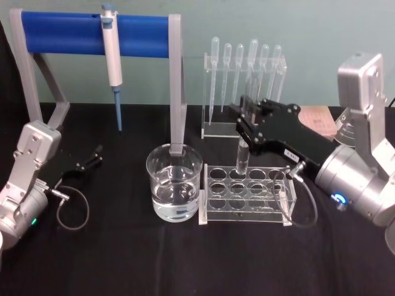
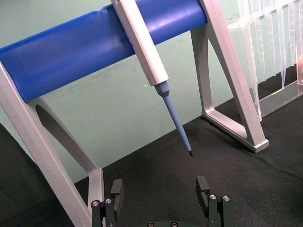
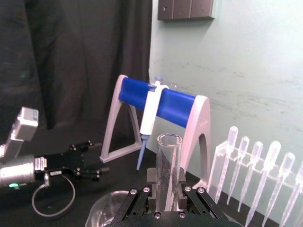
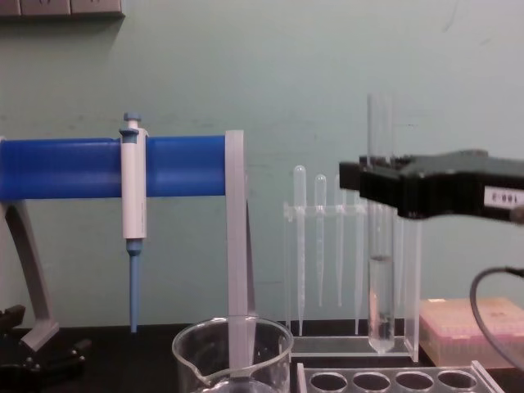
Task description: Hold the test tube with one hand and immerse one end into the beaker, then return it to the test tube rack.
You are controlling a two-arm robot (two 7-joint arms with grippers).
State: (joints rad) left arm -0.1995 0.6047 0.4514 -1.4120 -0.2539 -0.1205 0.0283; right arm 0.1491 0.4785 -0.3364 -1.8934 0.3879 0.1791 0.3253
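The right gripper (image 1: 245, 126) pinched the tube (image 4: 381, 246) upright above the rack (image 1: 247, 194); it should be lowered into the rack, while the left gripper (image 1: 92, 157) idled, fingers spread.

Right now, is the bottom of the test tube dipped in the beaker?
No: in the chest view the test tube, gripped by the right hand, hangs above the rack, beside the beaker.

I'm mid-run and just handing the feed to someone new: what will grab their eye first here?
Most likely the right gripper, shut on the upright test tube and holding it clear above the clear rack. Next, the water-filled beaker just left of that rack, and behind it the blue-barred stand with the pipettor hanging from it. The left gripper rests open at far left.
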